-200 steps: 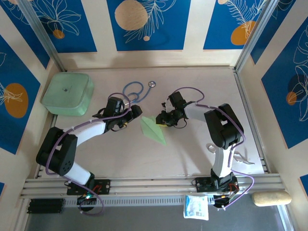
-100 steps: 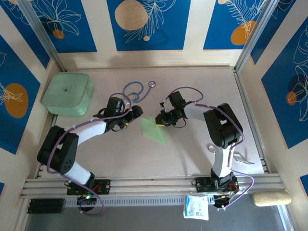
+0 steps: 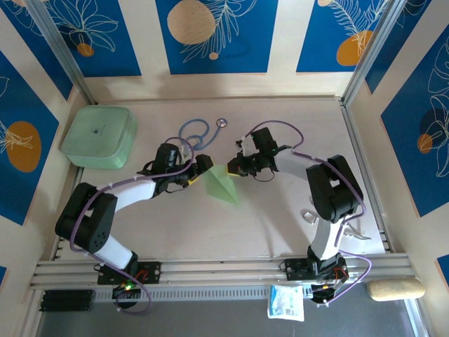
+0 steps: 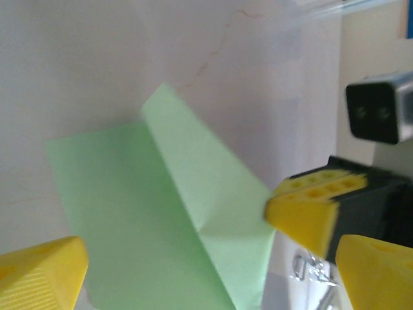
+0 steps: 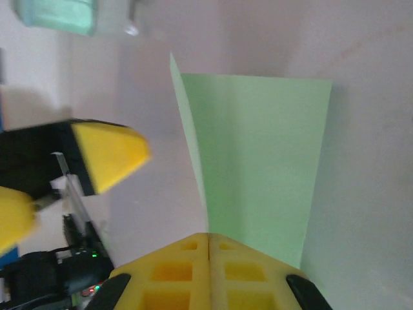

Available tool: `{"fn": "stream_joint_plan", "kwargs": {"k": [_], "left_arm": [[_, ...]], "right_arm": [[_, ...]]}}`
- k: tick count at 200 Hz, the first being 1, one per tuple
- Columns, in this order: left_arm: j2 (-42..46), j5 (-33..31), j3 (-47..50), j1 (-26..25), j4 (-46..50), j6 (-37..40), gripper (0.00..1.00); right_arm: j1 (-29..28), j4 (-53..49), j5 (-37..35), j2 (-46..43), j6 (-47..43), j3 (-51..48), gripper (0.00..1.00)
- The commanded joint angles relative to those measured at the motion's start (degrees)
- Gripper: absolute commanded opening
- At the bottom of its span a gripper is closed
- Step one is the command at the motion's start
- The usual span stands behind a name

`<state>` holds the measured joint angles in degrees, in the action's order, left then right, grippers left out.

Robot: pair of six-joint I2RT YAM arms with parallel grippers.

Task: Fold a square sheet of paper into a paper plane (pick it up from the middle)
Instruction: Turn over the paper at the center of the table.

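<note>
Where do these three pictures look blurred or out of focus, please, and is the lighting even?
Top external: evenly lit and sharp throughout. Left wrist: the paper is crisp, but the left gripper has blurred fingertips at the bottom corners. Right wrist: the right gripper, shut on the paper's edge, is sharp, while the mint-green box at top left is soft.

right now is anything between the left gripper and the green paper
Nothing visible. The open left gripper is right beside the paper, at its left edge. The right gripper is shut on the paper's opposite side, out of the way.
</note>
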<state>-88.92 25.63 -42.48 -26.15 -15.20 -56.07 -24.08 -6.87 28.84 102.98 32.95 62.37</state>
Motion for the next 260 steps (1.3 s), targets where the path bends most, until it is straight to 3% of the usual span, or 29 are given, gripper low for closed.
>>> {"fn": "stream_joint_plan", "kwargs": {"k": [1, 51, 161, 260], "left_arm": [[-1.0, 5.0, 1.4, -1.7, -10.7, -4.0, 0.97], [-5.7, 9.1, 0.1, -4.6, -23.7, -9.3, 0.84], [-9.2, 12.9, -2.7, -5.8, -30.9, -10.8, 0.45], [-10.5, 13.1, -3.2, -5.7, -32.5, -12.1, 0.32]], "right_arm": [[1.4, 5.7, 6.0, -4.0, 5.5, -1.9, 0.03], [3.6, 13.0, 10.3, -7.3, 14.9, -4.8, 0.03], [5.3, 16.7, 12.5, -6.8, 20.7, -5.9, 0.03], [6.3, 17.9, 13.0, -5.9, 22.1, -6.6, 0.06]]}}
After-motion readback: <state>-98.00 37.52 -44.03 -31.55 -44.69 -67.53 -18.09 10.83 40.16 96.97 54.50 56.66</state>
